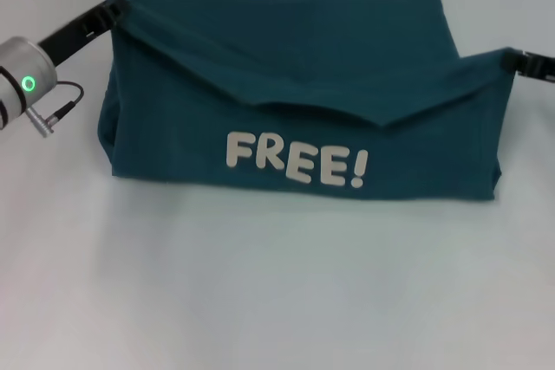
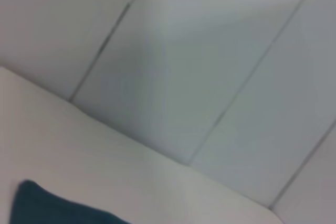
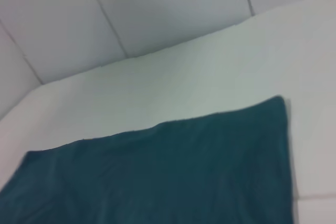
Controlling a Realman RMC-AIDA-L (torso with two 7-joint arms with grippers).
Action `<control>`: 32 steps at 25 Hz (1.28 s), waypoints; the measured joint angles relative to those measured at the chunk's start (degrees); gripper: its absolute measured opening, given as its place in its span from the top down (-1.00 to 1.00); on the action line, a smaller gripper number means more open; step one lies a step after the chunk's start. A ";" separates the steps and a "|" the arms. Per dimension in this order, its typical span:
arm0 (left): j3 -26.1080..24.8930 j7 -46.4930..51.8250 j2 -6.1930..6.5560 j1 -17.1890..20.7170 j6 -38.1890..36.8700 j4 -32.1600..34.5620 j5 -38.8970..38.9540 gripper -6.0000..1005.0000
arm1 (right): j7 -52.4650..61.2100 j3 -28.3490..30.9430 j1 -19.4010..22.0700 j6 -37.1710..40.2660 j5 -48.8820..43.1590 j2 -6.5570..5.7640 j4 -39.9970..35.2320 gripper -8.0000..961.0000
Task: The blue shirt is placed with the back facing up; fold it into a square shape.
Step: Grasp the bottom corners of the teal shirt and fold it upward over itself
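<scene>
The blue shirt [image 1: 295, 67] lies across the white table [image 1: 260, 283], with its near part turned over so the cream "FREE!" lettering [image 1: 297, 160] shows. The turned-over edge sags in a shallow V between two raised corners. My left gripper [image 1: 115, 8] pinches the far left corner. At the right, my right gripper [image 1: 513, 60] holds the other corner, which is drawn out to a point. A teal corner of the shirt [image 2: 47, 208] shows in the left wrist view. In the right wrist view a broad plain stretch of the shirt [image 3: 168, 177] fills the lower part.
My left arm's silver wrist with a green light [image 1: 26, 84] hangs over the table's left side. A pale tiled wall [image 2: 210, 66] stands behind the table. White tabletop stretches in front of the shirt.
</scene>
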State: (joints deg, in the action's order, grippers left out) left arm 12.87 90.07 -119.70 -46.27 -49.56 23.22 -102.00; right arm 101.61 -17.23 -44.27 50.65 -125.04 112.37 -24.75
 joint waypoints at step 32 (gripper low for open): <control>-0.34 -6.31 -0.45 -0.64 7.47 -4.54 7.26 0.94 | -4.88 -7.03 -7.50 -17.47 2.18 0.79 4.96 0.81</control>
State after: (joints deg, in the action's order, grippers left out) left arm 12.53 83.76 -120.15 -46.91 -42.09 18.67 -94.74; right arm 96.73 -24.26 -51.77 33.18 -122.86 113.16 -19.79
